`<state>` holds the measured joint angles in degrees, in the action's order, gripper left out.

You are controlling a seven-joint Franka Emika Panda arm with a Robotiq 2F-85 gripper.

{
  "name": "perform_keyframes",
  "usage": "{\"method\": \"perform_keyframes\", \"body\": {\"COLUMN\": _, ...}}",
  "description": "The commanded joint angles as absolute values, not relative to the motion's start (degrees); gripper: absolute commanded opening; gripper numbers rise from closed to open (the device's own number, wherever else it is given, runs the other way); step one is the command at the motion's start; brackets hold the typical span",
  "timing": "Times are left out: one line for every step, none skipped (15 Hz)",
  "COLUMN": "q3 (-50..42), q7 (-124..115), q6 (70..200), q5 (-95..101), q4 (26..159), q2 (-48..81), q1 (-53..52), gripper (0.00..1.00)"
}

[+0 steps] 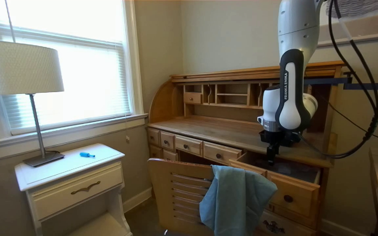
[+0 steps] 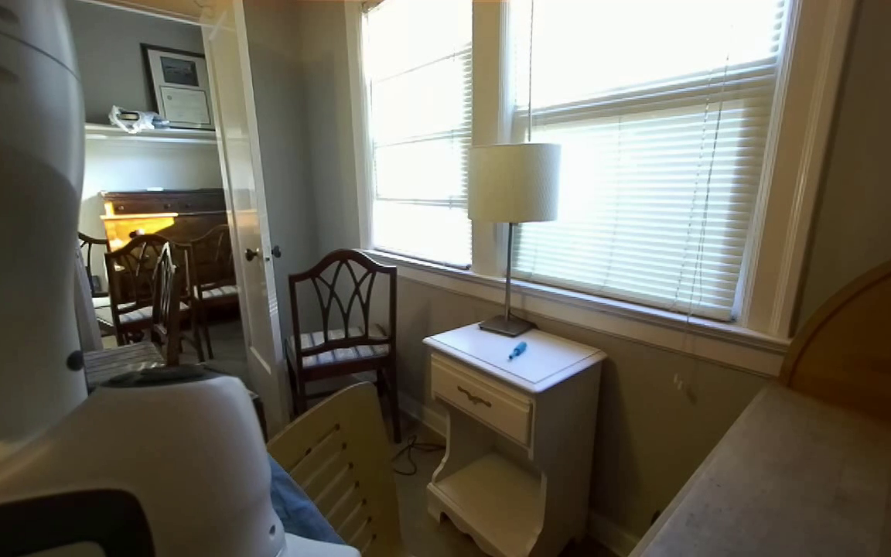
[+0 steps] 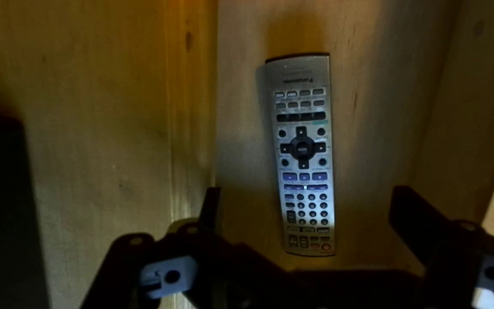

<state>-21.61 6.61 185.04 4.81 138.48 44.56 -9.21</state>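
Note:
A silver Panasonic remote control (image 3: 305, 171) lies lengthwise on a wooden surface in the wrist view, apparently inside the pulled-out desk drawer. My gripper (image 3: 307, 193) stands open over its lower half. One dark finger (image 3: 209, 210) is to the left of the remote and the other is to the right, with a gap on both sides. Nothing is held. In an exterior view the gripper (image 1: 270, 160) points down into the open drawer (image 1: 302, 186) at the right end of the roll-top desk (image 1: 208, 126). The remote is hidden in both exterior views.
A wooden chair (image 1: 179, 193) draped with a blue-grey cloth (image 1: 231, 196) stands right before the desk and drawer. Beside the window, a white nightstand (image 1: 74, 167) bears a lamp (image 1: 21, 67) and a small blue tool (image 1: 86, 154). Cables (image 1: 369, 98) hang from the arm.

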Motion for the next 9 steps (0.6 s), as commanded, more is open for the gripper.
{"method": "perform_keyframes", "body": {"q3": -20.3, "q7": 7.34, "q6": 187.37, "q5": 5.38, "q4": 133.92, "q2": 49.55, "q1": -7.43, "gripper": 1.0}}
{"method": "perform_keyframes", "body": {"q3": -19.62, "q7": 7.13, "q6": 187.4, "q5": 5.14, "q4": 132.95, "q2": 50.38, "q1": -6.77, "gripper": 1.0}}
{"method": "perform_keyframes", "body": {"q3": -19.04, "q7": 7.23, "q6": 187.32, "q5": 5.19, "q4": 132.15, "q2": 51.08, "q1": -6.14, "gripper": 1.0}}
{"method": "perform_keyframes", "body": {"q3": -18.54, "q7": 7.23, "q6": 186.94, "q5": 5.2, "q4": 131.15, "q2": 51.74, "q1": -5.49, "gripper": 1.0}}
{"method": "perform_keyframes", "body": {"q3": -18.0, "q7": 7.07, "q6": 186.64, "q5": 5.1, "q4": 130.69, "q2": 52.03, "q1": -4.8, "gripper": 1.0}}
{"method": "perform_keyframes", "body": {"q3": -17.59, "q7": 7.05, "q6": 186.69, "q5": 5.11, "q4": 130.06, "q2": 52.5, "q1": -4.32, "gripper": 1.0}}
{"method": "perform_keyframes", "body": {"q3": -17.3, "q7": 6.86, "q6": 185.98, "q5": 4.96, "q4": 129.4, "q2": 53.02, "q1": -4.17, "gripper": 1.0}}
{"method": "perform_keyframes", "body": {"q3": -17.37, "q7": 6.73, "q6": 185.52, "q5": 4.84, "q4": 128.96, "q2": 53.5, "q1": -4.28, "gripper": 1.0}}
{"method": "perform_keyframes", "body": {"q3": -17.68, "q7": 6.79, "q6": 184.95, "q5": 4.9, "q4": 128.56, "q2": 53.96, "q1": -4.79, "gripper": 1.0}}
